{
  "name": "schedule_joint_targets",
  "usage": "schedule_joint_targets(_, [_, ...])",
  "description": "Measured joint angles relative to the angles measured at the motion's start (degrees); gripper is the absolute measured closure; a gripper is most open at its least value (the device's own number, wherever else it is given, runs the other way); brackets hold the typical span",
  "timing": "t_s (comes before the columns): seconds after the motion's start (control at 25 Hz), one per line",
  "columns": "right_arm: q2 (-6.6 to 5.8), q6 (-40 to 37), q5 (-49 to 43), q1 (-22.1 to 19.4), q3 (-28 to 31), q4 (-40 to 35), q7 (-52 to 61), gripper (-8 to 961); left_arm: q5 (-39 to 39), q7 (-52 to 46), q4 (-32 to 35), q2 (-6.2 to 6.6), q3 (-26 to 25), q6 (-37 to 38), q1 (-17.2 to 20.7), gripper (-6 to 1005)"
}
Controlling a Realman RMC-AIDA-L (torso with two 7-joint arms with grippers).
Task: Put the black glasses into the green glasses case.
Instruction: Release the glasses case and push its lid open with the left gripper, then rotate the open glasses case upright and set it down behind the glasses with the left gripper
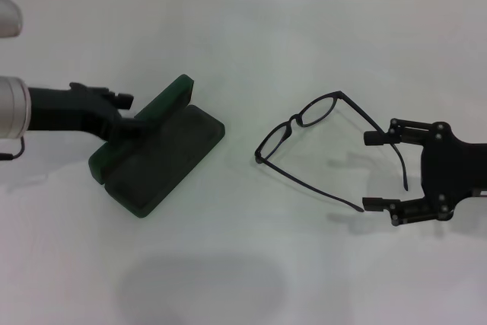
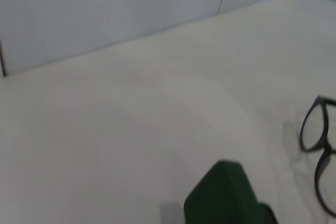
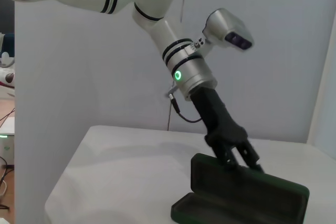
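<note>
We find the black glasses (image 1: 316, 138) lying on the white table (image 1: 304, 36), right of centre in the head view, with both temple arms unfolded and running toward the right gripper (image 1: 373, 171). The lenses face the green glasses case (image 1: 163, 154), and a strip of bare tabletop lies between the two, so they are apart. In the left wrist view the glasses (image 2: 317, 153) show only partly at the frame edge.

Our right gripper sits at the tips of the temple arms with its fingers spread wide apart; one finger is over the farther temple partway along, the other just beside the end of the nearer one. We cannot tell whether either finger touches the frame.

The case lies open, left of centre, its lid (image 1: 152, 123) raised at a slant above the base. Our left gripper (image 1: 125, 119) reaches in from the left and meets that lid; in the right wrist view its fingers (image 3: 239, 153) come down onto the lid's upper edge, closed around it as far as we can see.

Behind the table stands a pale tiled wall (image 2: 105, 14).
</note>
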Motion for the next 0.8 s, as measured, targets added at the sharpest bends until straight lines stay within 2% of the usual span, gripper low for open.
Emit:
schedule_joint_targets(0.52, [0.18,0.17,-0.06,0.36,-0.09,0.01,-0.02,98,1.86,-0.35,0.06,0.09,1.33,-0.07,-1.19,335])
schedule_joint_targets(0.64, [0.22,0.23,-0.05,0.21,-0.09,0.01,-0.07,98,1.95,-0.08,0.07,0.11,1.72,-0.07,-1.60,559])
schedule_joint_targets(0.8, [0.26,0.26,-0.05,-0.04,-0.10,0.01,-0.07,98,2.01,0.06,0.39,0.14,1.82,-0.08,-2.13,710])
